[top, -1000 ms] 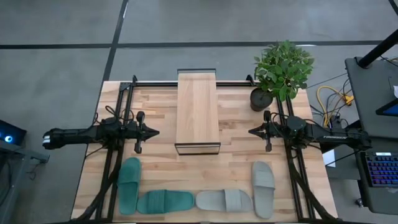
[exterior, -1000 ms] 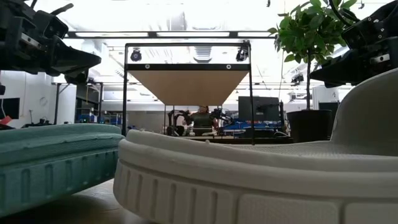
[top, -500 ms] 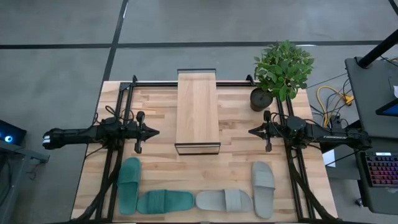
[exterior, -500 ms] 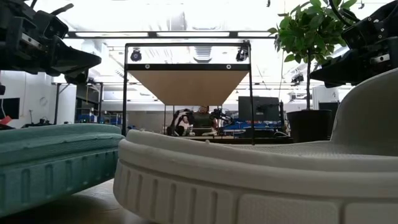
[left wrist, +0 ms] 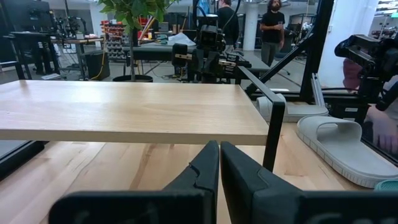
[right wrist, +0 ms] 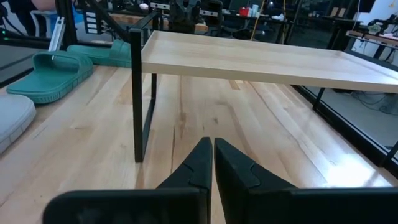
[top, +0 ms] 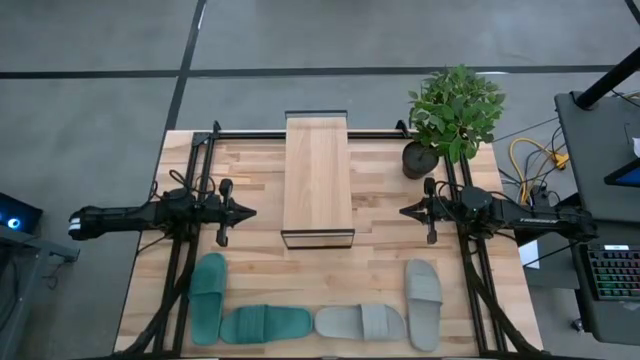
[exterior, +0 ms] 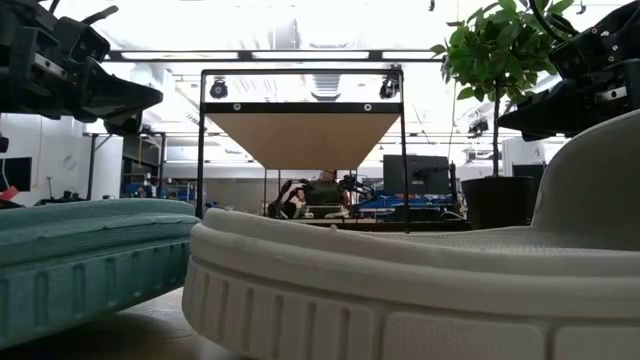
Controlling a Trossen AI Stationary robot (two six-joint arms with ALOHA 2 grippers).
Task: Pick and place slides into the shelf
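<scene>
1. My left arm lies stretched level across the tabletop (top: 250, 275). Its left end effector (top: 243, 212) points at the shelf (top: 318, 178) from the left and sits just short of the shelf's long side. In the left wrist view the two fingers (left wrist: 208, 171) are pressed together with nothing between them.
2. My right arm mirrors it from the other side. The right end effector (top: 407, 212) aims at the shelf's right side, also closed and empty; its fingers (right wrist: 202, 163) meet in the right wrist view.
3. The shelf stands mid-tabletop with its plank top bare, its near end towards the slides.
4. All four slides lie along the near edge of the tabletop. One teal slide (top: 208, 296) lies lengthwise at the left, with a second teal slide (top: 265, 324) lying crosswise beside it. Next comes a grey-white slide (top: 360, 322), also crosswise, then another grey-white slide (top: 423, 302) lying lengthwise at the right.
5. A potted plant (top: 452, 115) stands at the far right corner, near my right arm.
6. In the low view the slides fill the foreground, so I see little of the tabletop behind them and cannot make out the space under the shelf clearly.
7. Open wood shows between each end effector and the slides, and on both sides of the shelf.
</scene>
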